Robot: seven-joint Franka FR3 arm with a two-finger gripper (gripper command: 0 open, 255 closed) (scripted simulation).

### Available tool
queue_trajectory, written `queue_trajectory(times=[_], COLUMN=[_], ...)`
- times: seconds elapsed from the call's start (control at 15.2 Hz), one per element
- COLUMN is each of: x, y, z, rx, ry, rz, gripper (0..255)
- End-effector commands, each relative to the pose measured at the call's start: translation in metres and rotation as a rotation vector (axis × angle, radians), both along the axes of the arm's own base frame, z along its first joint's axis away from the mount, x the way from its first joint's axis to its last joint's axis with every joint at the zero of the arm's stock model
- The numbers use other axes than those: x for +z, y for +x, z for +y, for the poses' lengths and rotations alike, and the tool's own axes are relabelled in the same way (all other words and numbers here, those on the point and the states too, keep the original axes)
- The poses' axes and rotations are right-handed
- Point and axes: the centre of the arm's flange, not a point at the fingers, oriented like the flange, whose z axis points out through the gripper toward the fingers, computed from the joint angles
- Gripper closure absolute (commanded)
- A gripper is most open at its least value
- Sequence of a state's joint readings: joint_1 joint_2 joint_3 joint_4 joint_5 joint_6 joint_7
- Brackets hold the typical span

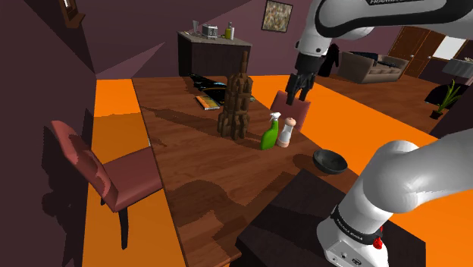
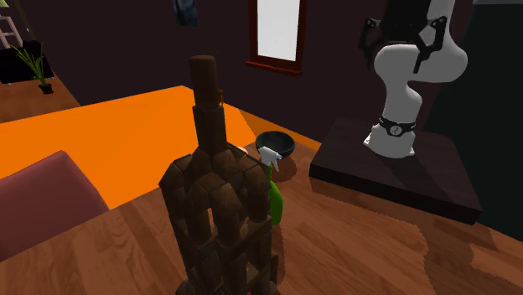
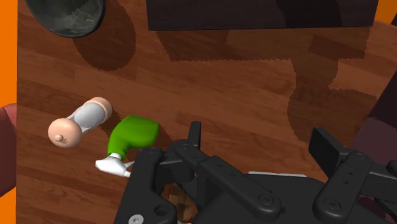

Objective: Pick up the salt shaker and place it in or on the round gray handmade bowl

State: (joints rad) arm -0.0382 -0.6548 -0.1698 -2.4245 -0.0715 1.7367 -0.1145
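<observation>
Salt shaker (image 1: 284, 130) stands upright on the table (image 1: 197, 174), just beside a green spray bottle (image 1: 270, 135), bowl (image 1: 330, 161) near; gripper (image 1: 296, 92) hangs above, spread apart; shaker probably light, rigid, smooth, so take its narrow waist.

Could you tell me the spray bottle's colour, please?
Green spray bottle; best in wrist view.

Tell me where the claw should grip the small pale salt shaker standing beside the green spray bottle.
Best at the white middle of the upright pale salt shaker, coming down from above, where the open black claw hangs. The green spray bottle stands close on the shoulder view's left, so I'd close across the shaker's near and far sides.
</observation>
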Motion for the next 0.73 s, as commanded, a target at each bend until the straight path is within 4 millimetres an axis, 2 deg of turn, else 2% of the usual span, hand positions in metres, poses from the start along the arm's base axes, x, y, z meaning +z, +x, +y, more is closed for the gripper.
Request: queue_trajectory(times=[0.0,0.66], x=[-0.015,-0.089], y=[0.009,0.052], z=[-0.019,-0.113], rx=[-0.006,-0.037], ry=[-0.012,-0.064], rz=[0.004,0.026], gripper=[0,0])
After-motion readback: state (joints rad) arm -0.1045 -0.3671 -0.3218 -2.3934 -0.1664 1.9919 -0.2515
